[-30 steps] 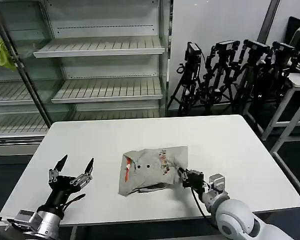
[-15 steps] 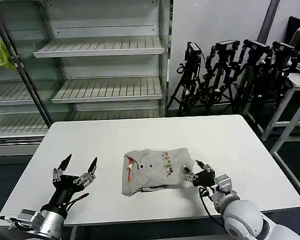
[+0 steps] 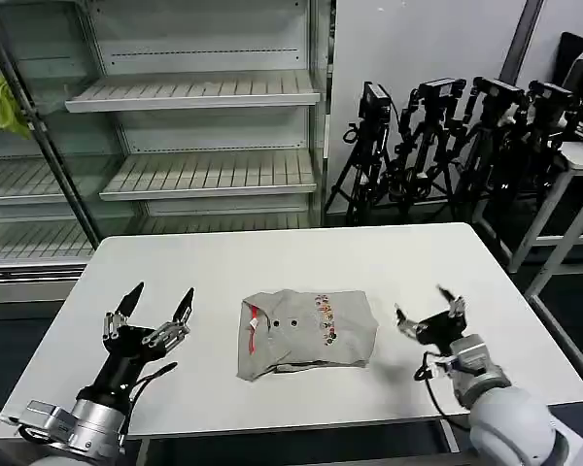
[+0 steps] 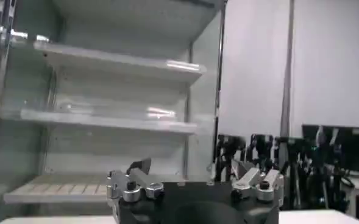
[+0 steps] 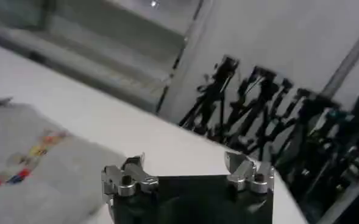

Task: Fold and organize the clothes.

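Released since the earlier frame, the T-shirt (image 3: pixel 304 333) is left folded mid-tabletop (image 3: pixel 447 262); the right pincer (image 3: pixel 429 320) has been withdrawn rightward, spread empty. The left pincer (image 3: pixel 148 309) is held open. Loose folds may spring apart if unpressed.

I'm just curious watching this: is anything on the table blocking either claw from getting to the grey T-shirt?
Nothing visible. Bare white table lies between the folded T-shirt and the open left claw, and likewise the open right claw.

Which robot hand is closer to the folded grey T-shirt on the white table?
The right gripper, open, just off the light grey cotton T-shirt's right edge. The left gripper, open, hovers slightly farther off its left side.
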Robot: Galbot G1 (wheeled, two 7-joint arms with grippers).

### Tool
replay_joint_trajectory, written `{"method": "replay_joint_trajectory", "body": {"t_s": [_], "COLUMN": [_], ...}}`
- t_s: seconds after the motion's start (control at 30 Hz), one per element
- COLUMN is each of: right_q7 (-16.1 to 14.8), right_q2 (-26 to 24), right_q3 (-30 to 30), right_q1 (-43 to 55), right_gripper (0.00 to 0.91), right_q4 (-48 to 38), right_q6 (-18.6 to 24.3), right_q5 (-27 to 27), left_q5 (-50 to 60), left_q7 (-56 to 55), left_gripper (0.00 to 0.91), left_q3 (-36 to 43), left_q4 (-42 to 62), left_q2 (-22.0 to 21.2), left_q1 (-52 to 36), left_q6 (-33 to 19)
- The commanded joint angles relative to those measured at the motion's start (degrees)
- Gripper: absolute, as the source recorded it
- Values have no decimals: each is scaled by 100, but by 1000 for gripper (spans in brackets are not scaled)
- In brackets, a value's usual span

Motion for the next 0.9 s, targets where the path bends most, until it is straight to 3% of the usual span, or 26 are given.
{"method": "replay_joint_trajectory", "body": {"t_s": [0.03,0.2,0.4,0.7,0.9], "right_q7": [-1168,-1595,-1721,-1816,-2097], "right_q2": [1186,1895,2423,2488,2515], "right_q3": [2008,2425,2689,2954,2915], "right_q1": [-378,-567,-843,-979,-856], "right_gripper": [907,907,907,907,907], "right_q4": [250,350,511,539,444], "right_q6": [1353,1574,1763,1877,1929], "right_q5": [-1043,-1460,-1939,-2145,-2153], "left_q5": [-291,-452,-608,-372,-372], "left_q7": [1091,774,503,736,639], "left_gripper": [907,907,907,907,907], "left_q3": [-576,-766,-655,-537,-377], "left_q4": [383,758,1018,1188,1123], "left_q2": [706,1124,1219,1127,1055], "left_q1": [-911,-1441,-1566,-1680,-1601], "left_q6": [-367,-330,-498,-524,-687]}}
